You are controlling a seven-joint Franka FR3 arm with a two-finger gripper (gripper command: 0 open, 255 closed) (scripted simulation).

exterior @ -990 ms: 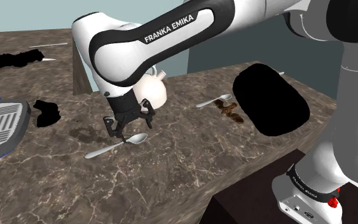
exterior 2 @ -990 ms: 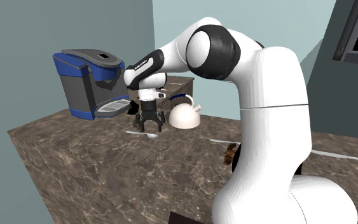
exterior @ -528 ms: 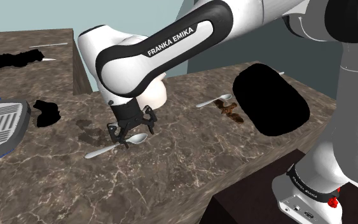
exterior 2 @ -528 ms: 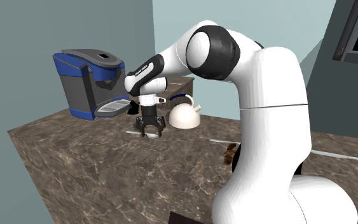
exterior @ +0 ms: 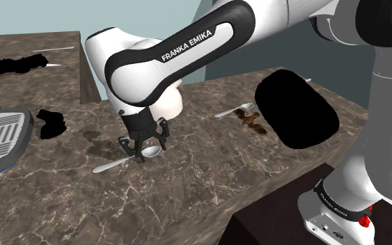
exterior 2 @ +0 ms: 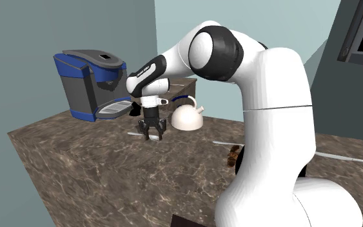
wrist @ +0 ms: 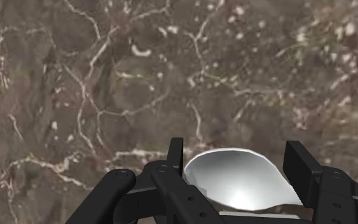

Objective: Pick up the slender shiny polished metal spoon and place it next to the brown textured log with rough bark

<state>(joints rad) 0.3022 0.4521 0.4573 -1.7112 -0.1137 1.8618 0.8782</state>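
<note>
- Since the frame half a second back was taken, the all-black two-finger gripper (exterior 2: 154, 135) has narrowed its fingers in the second exterior view. I see no shift in its position over the dark brown marbled counter (exterior: 187, 188).
- White rounded kettle (exterior 2: 186, 117) stands just behind the gripper; I cannot see its contents.
- Blue and grey coffee machine (exterior 2: 83, 90) stands further along the counter.
- Jaws: partly closed, clasping the bowl of the slender shiny metal spoon (wrist: 241, 181). In the wrist view I see a finger against each side of the bowl.
- The spoon (exterior: 121, 161) lies flat on the counter, its handle pointing toward the shoulder view's lower left.
- Brown rough-barked log (exterior: 251, 120) lies well apart from the spoon, toward the shoulder view's right.
</note>
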